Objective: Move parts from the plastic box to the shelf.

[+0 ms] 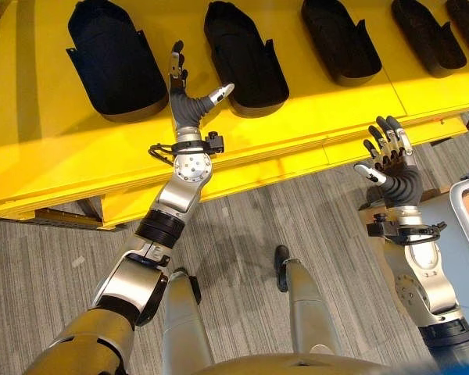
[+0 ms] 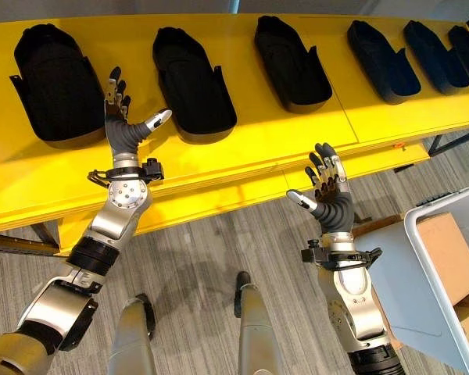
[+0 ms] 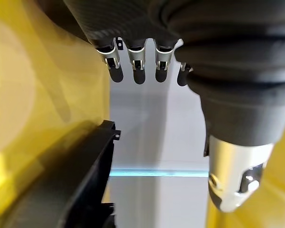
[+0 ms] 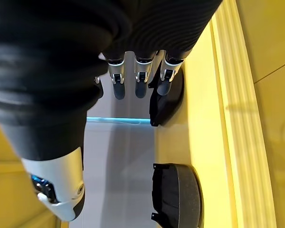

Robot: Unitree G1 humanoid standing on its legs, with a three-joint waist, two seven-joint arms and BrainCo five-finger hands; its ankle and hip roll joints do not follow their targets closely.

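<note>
Several black moulded parts lie in a row on the yellow shelf (image 1: 55, 148), among them one (image 1: 113, 58) at the far left and one (image 1: 246, 55) beside it. My left hand (image 1: 186, 98) is open over the shelf between these two, fingers straight and thumb spread, holding nothing. In the left wrist view its fingers (image 3: 138, 69) are straight, with the edge of a black part (image 3: 80, 190) past them. My right hand (image 2: 328, 191) is open and empty, raised just in front of the shelf's front edge. The plastic box (image 2: 413, 234) stands at my lower right.
A brown cardboard box (image 2: 449, 254) lies in the plastic box. More black parts (image 2: 383, 51) fill the shelf's right end. The shelf's front lip (image 1: 297, 160) runs between both hands. Grey striped floor (image 1: 242, 226) lies below.
</note>
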